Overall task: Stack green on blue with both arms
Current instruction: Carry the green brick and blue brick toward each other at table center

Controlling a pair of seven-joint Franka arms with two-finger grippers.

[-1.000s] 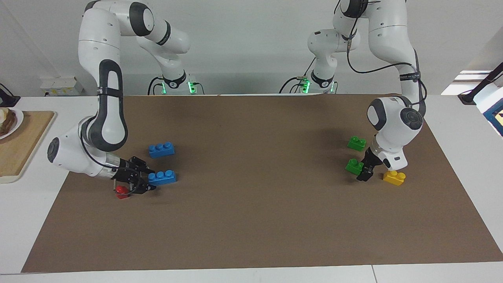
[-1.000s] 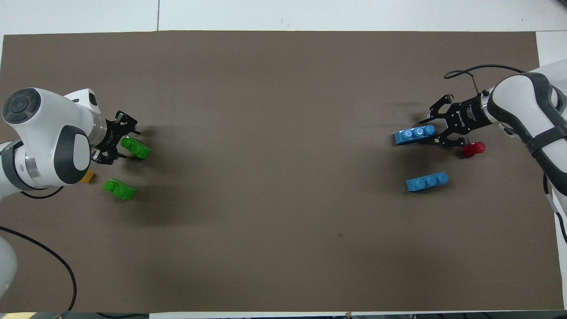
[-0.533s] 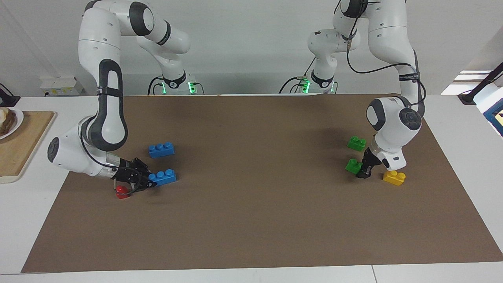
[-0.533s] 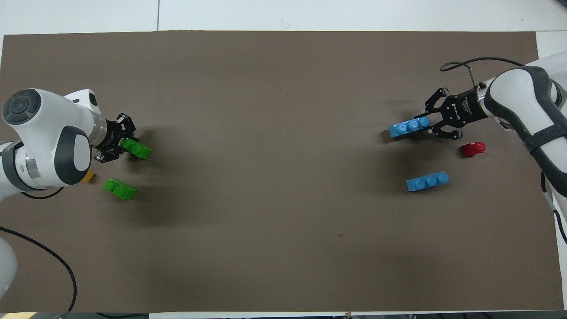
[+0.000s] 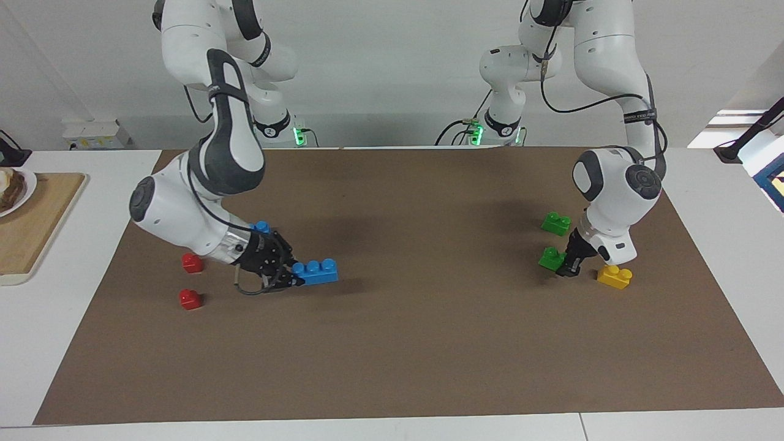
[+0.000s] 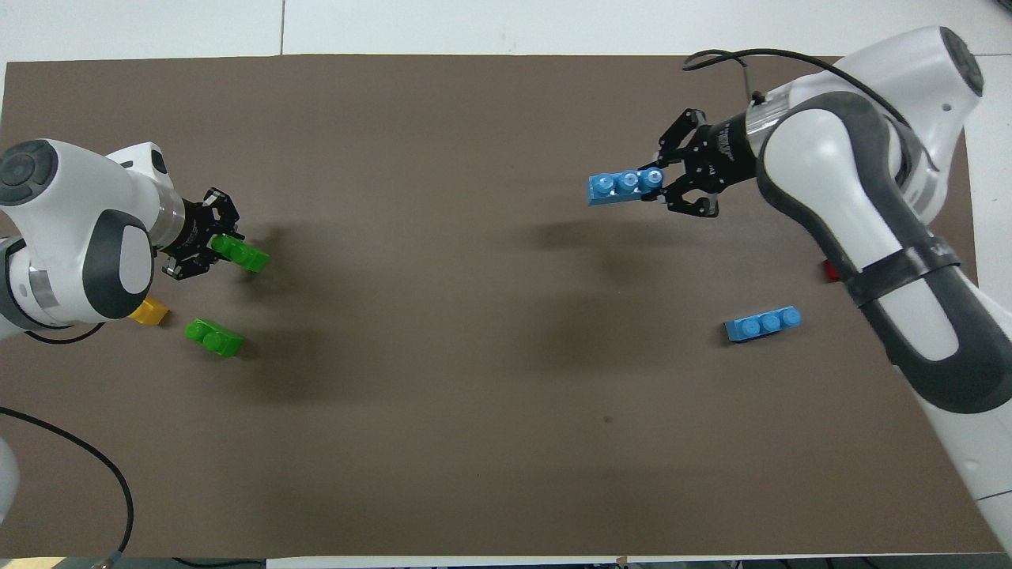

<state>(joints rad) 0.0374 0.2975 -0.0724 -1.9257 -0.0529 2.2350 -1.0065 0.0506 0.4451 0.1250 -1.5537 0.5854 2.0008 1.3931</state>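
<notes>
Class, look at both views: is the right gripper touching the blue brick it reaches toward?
Touching. In the overhead view the right gripper is closed on one end of the blue brick; the facing view shows that brick lifted off the mat.

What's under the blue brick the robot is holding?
Just bare brown mat, no other brick, under the blue brick held in the right gripper. The brick's own underside is hidden in both views.

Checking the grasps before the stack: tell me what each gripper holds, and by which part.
The right gripper holds a blue brick by one end, lifted off the mat. The left gripper is shut on a green brick by its end.
</notes>
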